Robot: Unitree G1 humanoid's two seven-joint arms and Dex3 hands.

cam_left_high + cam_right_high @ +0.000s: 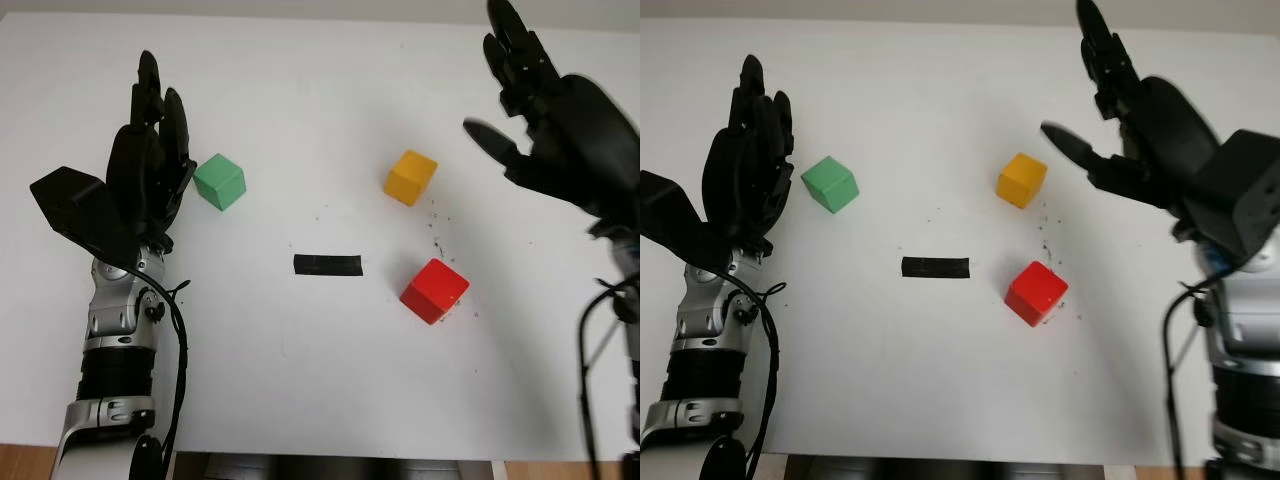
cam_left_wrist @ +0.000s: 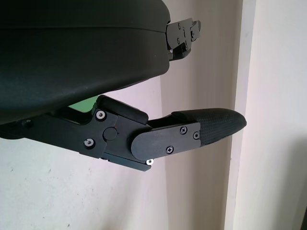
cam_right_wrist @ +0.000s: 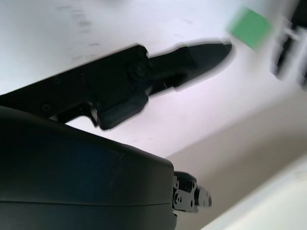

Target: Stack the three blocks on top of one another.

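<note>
Left eye view: green block, yellow block, red block lie apart, seemingly unstacked.

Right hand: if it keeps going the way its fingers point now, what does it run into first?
Probably nothing. The right hand is open above the table's far right, fingers aimed toward the far edge of the white table. The yellow block sits to its left, off that line. Its height is hard to judge.
</note>
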